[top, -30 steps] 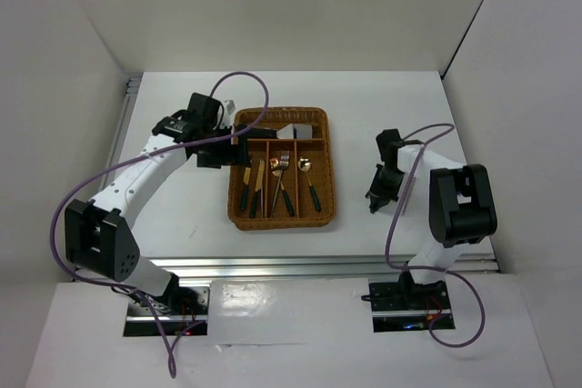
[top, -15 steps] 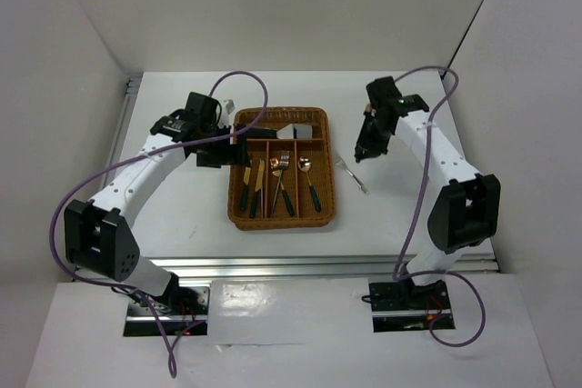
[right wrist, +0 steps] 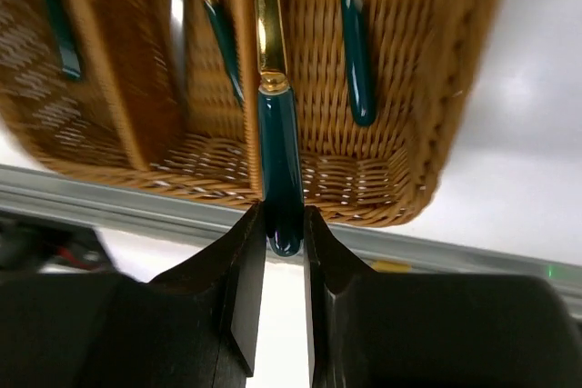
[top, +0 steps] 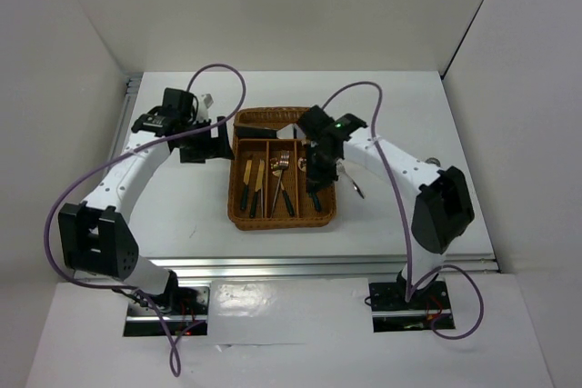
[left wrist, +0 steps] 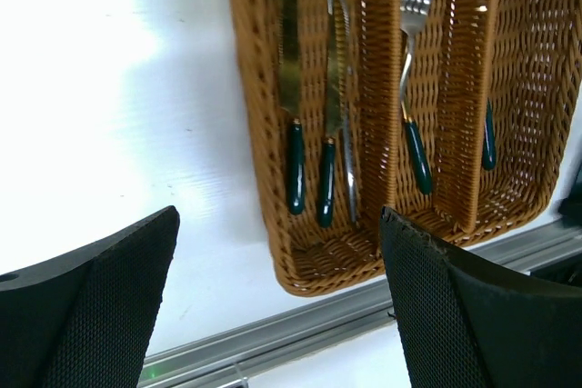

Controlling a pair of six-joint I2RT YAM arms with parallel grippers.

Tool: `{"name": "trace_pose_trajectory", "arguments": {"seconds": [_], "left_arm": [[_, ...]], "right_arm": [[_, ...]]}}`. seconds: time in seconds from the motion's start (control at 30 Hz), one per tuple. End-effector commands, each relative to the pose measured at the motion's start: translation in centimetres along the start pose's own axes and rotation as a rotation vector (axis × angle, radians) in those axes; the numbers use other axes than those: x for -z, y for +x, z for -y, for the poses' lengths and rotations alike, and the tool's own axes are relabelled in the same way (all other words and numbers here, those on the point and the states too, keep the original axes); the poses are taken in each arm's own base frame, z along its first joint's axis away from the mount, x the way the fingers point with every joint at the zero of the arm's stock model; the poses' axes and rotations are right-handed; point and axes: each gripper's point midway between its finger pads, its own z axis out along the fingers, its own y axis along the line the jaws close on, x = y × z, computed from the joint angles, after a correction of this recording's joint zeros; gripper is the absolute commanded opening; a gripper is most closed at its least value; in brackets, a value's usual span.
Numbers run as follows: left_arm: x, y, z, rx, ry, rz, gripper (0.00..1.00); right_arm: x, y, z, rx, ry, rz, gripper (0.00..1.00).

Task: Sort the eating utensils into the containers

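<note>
The brown wicker tray point(top: 282, 223) holds utensils. Its left slot carries a gold knife point(left wrist: 291, 88) and a silver knife point(left wrist: 332, 88). A fork point(left wrist: 414, 43) lies in the middle slot. My right gripper point(right wrist: 284, 224) is shut on the dark green handle of a gold utensil point(right wrist: 277, 161), held lengthwise over the tray's right slot point(right wrist: 391, 61), where another green-handled piece point(right wrist: 356, 52) lies. From above, this gripper point(top: 316, 172) covers the tray's right side. My left gripper point(top: 202, 141) hangs wide open and empty just left of the tray, and the tray's near corner point(left wrist: 314, 270) shows between its fingers.
A silver utensil point(top: 356, 190) lies on the white table just right of the tray, partly under my right arm. A metal rail point(top: 318, 265) runs along the table's near edge. White walls close in the left, back and right sides.
My right arm has swung from the table right of the tray to over the tray's right slot and now holds a green-handled utensil. My left gripper has drawn back a little to the left.
</note>
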Motion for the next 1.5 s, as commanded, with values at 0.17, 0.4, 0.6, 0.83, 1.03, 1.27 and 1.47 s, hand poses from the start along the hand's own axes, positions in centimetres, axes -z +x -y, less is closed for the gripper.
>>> {"name": "trace_pose_trajectory", "arguments": {"seconds": [0.17,0.4,0.6,0.83,1.03,1.27,1.47], "left_arm": [[2.1,-1.0,-1.6,0.005,0.033,0.063,0.95],[1.9,-0.8,-2.4,0.014,0.045,0.060,0.95],[1.9,-0.9,-2.7,0.028,0.054,0.065,0.95],[1.4,-0.6,-2.5,0.033,0.077,0.043,0.95],[0.9,-0.6,-2.3,0.036,0.096,0.029,0.95],[-0.1,-0.9,-2.2,0.055,0.117,0.023,0.95],[-0.9,-0.7,-2.6,0.060,0.106,0.013,0.95]], "right_arm": [[-4.9,2.5,1.1,0.030,0.109,-0.077,0.00],[-6.7,2.5,1.8,0.042,0.163,-0.105,0.29],[-3.0,-2.2,-0.4,0.111,0.077,0.023,0.90],[0.0,-8.4,5.2,0.047,0.009,0.140,1.00],[-0.1,-10.1,10.8,0.040,-0.087,0.185,0.93],[-5.3,-6.6,13.7,0.020,-0.053,0.050,0.82],[-9.1,-4.5,15.7,-0.034,0.023,-0.057,0.76]]}}
